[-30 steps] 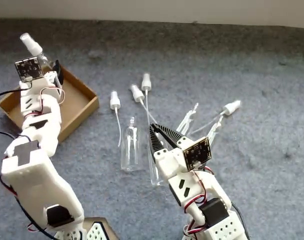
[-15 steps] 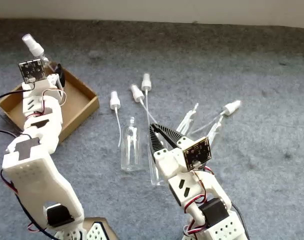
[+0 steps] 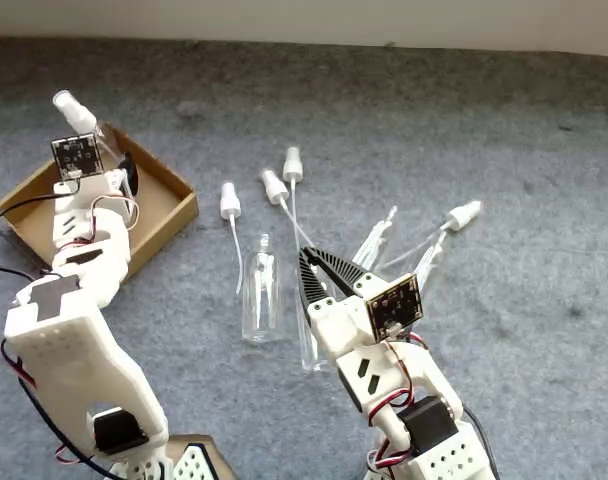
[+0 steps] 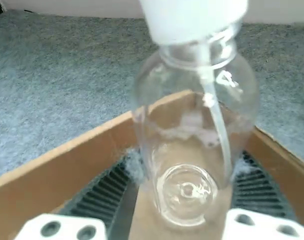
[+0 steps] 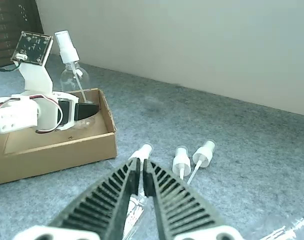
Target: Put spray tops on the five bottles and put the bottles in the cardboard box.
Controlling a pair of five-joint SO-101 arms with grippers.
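Bottle of clear plastic (image 4: 192, 115) with a white spray top fitted sits clamped in the left pincer (image 4: 184, 175), tilted over the shallow brown cardboard box (image 3: 171, 207). The right pincer (image 5: 141, 167) hangs low over the grey carpeted table (image 3: 504, 180), jaws nearly together and holding nothing, near three loose white spray tops (image 3: 230, 200) and an uncapped clear bottle (image 3: 259, 295) lying flat.

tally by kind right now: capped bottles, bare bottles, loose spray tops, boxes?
Capped bottle: 1
Bare bottles: 4
Loose spray tops: 4
Cardboard box: 1
Total: 10
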